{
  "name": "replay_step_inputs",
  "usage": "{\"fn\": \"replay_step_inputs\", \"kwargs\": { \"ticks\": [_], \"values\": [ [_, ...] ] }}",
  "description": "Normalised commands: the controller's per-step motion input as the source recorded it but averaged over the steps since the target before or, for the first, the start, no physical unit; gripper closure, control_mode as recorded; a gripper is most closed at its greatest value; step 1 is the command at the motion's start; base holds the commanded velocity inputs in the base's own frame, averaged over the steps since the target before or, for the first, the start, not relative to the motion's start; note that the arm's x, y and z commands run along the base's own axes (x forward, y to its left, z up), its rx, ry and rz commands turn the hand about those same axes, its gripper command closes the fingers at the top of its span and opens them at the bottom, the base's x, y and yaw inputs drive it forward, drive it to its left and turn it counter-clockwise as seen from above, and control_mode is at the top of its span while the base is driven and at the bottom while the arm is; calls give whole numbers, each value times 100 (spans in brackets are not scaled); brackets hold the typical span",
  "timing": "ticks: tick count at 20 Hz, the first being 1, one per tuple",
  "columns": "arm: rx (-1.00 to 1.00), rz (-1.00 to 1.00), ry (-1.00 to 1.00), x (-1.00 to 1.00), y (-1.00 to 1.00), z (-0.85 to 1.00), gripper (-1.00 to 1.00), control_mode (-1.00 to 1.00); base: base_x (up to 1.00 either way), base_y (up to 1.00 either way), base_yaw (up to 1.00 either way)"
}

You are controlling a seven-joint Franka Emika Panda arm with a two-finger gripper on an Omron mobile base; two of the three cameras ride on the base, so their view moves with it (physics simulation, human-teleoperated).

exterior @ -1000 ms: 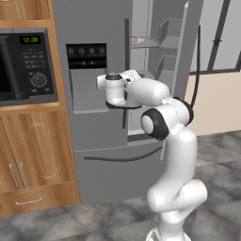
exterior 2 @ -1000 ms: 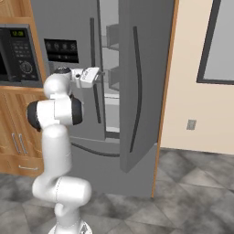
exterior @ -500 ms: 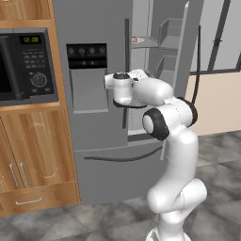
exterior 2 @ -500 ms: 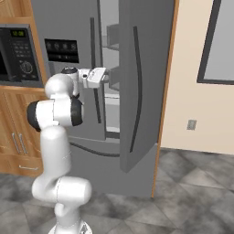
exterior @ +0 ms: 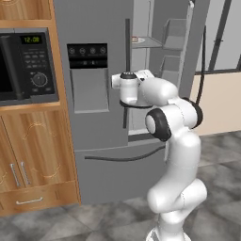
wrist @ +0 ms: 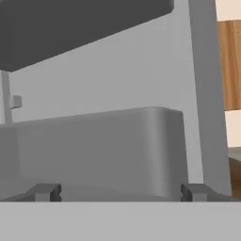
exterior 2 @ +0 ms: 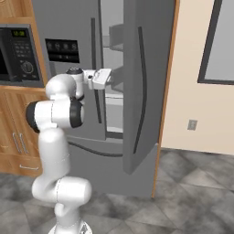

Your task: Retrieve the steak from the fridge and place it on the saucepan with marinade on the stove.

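I am looking at a tall grey steel fridge with its right door swung open, and my white arm reaches toward the gap at about the height of the black dispenser panel. The gripper sits at the edge of the open compartment, and through the hand camera I see its two dark finger tips spread wide apart with nothing between them. Ahead of them lies a pale grey rounded bin, with a dark shelf slanting above it. On an upper shelf, seen from the left base camera, there is a small reddish patch that may be the steak, though it is too tiny for me to be certain. A black microwave sits in wooden cabinets to the fridge's left.
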Motion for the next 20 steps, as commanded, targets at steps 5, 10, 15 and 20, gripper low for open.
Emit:
{"fn": "replay_step_inputs", "kwargs": {
  "ticks": [5,10,15,20],
  "values": [
    [3,2,0,-33,-76,0,-100,-100,0,0,0],
    [5,6,0,-44,-86,0,-100,-100,0,0,0],
    [3,6,0,-34,-78,0,-100,-100,0,0,0],
    [1,4,0,-8,-61,0,-100,-100,0,0,0]
  ]
}}
